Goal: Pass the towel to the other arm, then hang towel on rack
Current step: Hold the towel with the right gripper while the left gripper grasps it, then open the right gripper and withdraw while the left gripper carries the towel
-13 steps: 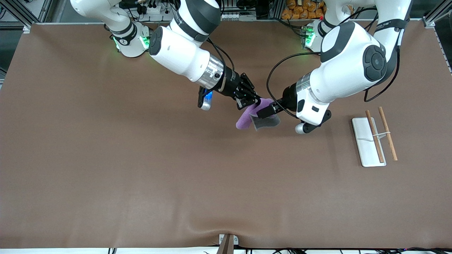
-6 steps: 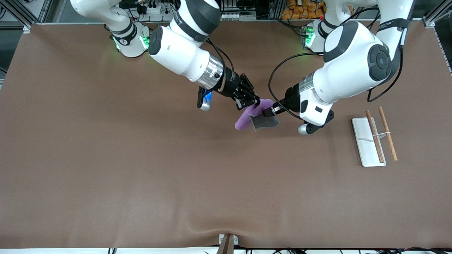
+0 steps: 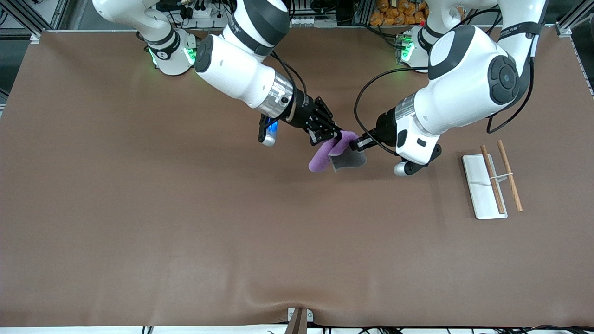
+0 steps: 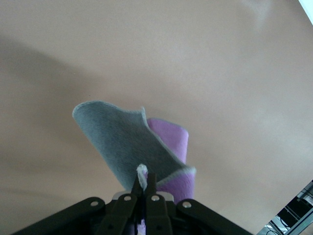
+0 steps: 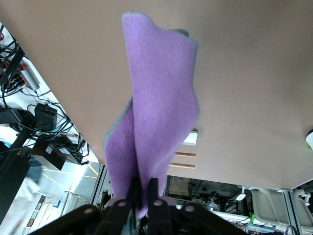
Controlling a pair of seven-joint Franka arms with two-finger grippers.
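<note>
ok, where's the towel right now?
In the front view the towel hangs mid-table, pinched by the right gripper and the left gripper, with the rack toward the left arm's end.

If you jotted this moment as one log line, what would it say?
phase: handover | towel: airborne, above table | left gripper: shut on towel | right gripper: shut on towel | rack: bare, toward left arm's end

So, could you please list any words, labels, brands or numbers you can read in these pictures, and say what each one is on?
None can be read.
Left arm's black wrist strap: pale lettering, too small to read.
Soft purple and dark grey towel: no text.
White base plate rack with two brown wooden rods: no text.
Brown table mat: no text.
</note>
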